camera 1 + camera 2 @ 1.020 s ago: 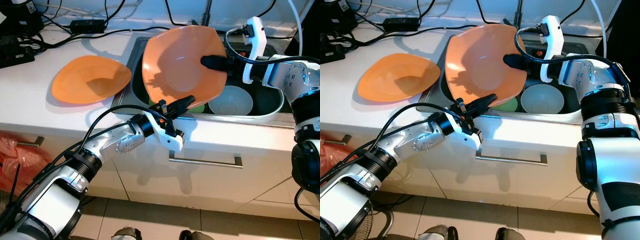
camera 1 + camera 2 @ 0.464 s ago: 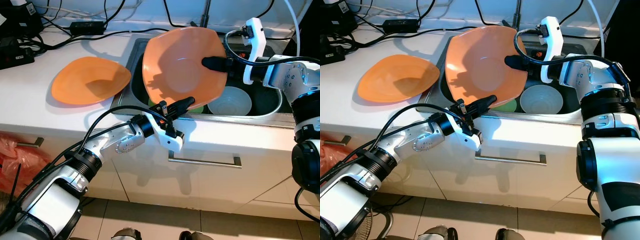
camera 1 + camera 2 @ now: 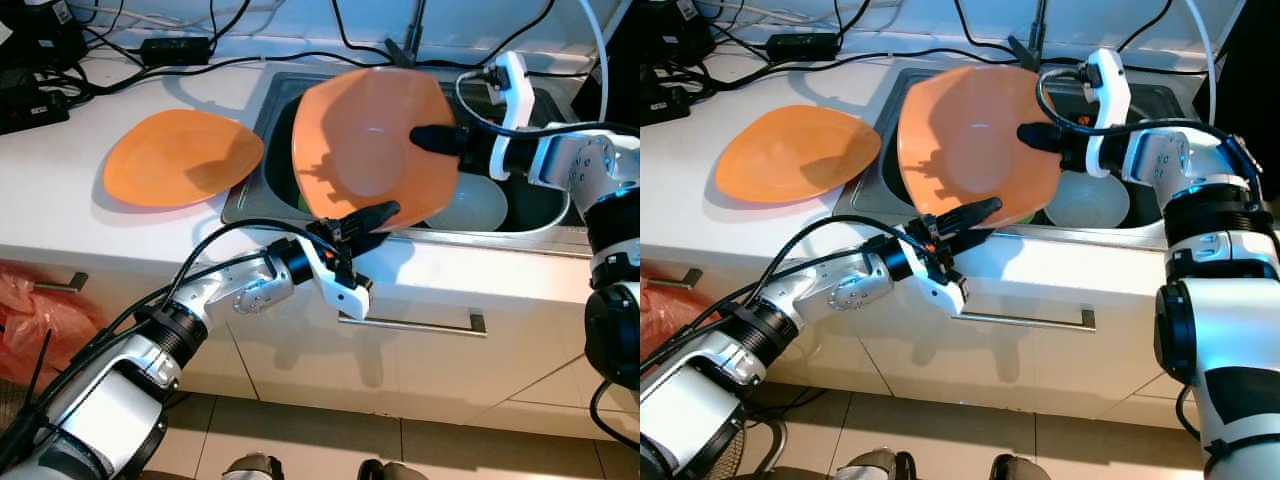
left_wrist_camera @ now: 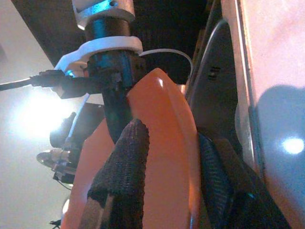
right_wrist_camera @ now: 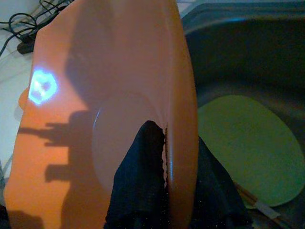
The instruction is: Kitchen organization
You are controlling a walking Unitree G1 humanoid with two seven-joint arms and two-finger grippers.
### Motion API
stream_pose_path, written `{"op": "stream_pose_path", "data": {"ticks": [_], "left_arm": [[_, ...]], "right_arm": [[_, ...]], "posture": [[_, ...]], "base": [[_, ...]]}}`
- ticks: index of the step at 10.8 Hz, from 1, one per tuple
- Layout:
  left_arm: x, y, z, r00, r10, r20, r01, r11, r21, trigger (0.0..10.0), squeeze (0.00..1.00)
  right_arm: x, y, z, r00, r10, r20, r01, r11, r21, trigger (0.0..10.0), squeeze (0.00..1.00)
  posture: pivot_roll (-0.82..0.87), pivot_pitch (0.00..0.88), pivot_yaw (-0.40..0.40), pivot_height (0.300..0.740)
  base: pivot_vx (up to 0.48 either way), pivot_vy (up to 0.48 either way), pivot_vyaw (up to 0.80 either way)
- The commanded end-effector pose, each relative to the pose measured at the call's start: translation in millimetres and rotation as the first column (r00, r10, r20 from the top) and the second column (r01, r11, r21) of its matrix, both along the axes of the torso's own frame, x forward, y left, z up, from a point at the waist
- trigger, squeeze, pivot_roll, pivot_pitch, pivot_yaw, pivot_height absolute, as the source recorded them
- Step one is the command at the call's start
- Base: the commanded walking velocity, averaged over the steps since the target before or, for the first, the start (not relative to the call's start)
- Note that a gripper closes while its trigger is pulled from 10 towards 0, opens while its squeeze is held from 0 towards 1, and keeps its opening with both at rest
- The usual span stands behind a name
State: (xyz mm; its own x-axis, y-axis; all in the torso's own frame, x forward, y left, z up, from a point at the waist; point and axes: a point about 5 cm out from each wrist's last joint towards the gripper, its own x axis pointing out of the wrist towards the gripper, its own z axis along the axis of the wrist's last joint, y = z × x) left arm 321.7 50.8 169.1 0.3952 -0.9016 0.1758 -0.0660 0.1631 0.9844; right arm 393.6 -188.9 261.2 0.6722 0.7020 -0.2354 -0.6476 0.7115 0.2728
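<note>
An orange plate hangs tilted over the sink. My right gripper is shut on its right rim, one finger on the plate's face and the other behind it. My left gripper reaches up from below and is open around the plate's lower rim; in the left wrist view its fingers sit on either side of the orange edge. A second orange plate lies flat on the white counter to the left of the sink.
In the sink lie a white bowl and a green plate. Black cables and a power adapter run along the back of the counter. A drawer handle is below the counter's front edge, and a red bag is low on the left.
The held plate has shifted slightly right and lower over the sink, with both grippers moving along with it. The plate on the counter has not moved.
</note>
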Motion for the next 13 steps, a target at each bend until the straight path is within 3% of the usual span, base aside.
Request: {"op": "stream_pose_path", "data": {"ticks": [1, 4, 8, 9, 11, 12, 13], "left_arm": [[-3.8, -6.3, 14, 0.998, -0.062, 0.024, 0.064, 0.993, -0.095, 10.0, 1.0], [-7.9, -7.8, 32, 0.992, -0.127, 0.012, 0.127, 0.973, -0.192, 10.0, 1.0], [-7.4, -7.1, 53, 0.986, -0.167, -0.005, 0.159, 0.95, -0.269, 10.0, 1.0], [-8.8, -8.0, 62, 0.984, -0.176, -0.018, 0.162, 0.934, -0.319, 10.0, 1.0], [1.7, -2.2, 74, 0.976, -0.123, -0.18, 0.021, 0.875, -0.484, 10.0, 1.0], [4.5, -0.2, 73, 0.965, -0.118, -0.235, -0.019, 0.861, -0.509, 10.0, 1.0], [19.4, 11.6, 64, 0.905, -0.051, -0.422, -0.188, 0.842, -0.506, 10.0, 1.0]], "right_arm": [[-0.8, -6.5, -16, 0.998, -0.041, -0.048, 0.038, 0.997, -0.069, 0.0, 0.0], [-1.4, -7.4, -24, 0.996, -0.064, -0.054, 0.061, 0.996, -0.064, 0.0, 0.0], [3.3, -9.6, -27, 0.987, -0.161, -0.018, 0.16, 0.987, -0.029, 0.0, 0.0], [5.1, -10.5, -29, 0.979, -0.202, -0.007, 0.202, 0.979, -0.012, 0.0, 0.0], [10.2, -15.3, -33, 0.939, -0.344, 0.01, 0.342, 0.937, 0.078, 0.0, 0.0], [10.9, -16.0, -35, 0.928, -0.371, 0.011, 0.369, 0.925, 0.096, 0.0, 0.0], [12.7, -15.7, -40, 0.896, -0.444, 0.024, 0.436, 0.888, 0.15, 0.0, 0.0]], "posture": [[0.01, 0.1, -0.006, 0.74], [0.01, 0.103, -0.006, 0.74], [0.01, 0.102, -0.004, 0.74], [0.01, 0.102, -0.003, 0.74], [0.02, 0.102, -0.004, 0.74], [0.02, 0.104, -0.004, 0.74], [0.03, 0.107, 0.003, 0.74]], "base": [[0.0, 0.0, 0.0], [0.0, 0.0, 0.0], [0.0, 0.0, 0.0], [0.0, 0.0, 0.0], [0.0, 0.0, 0.0], [0.0, 0.0, 0.0], [0.0, 0.0, 0.0]]}}
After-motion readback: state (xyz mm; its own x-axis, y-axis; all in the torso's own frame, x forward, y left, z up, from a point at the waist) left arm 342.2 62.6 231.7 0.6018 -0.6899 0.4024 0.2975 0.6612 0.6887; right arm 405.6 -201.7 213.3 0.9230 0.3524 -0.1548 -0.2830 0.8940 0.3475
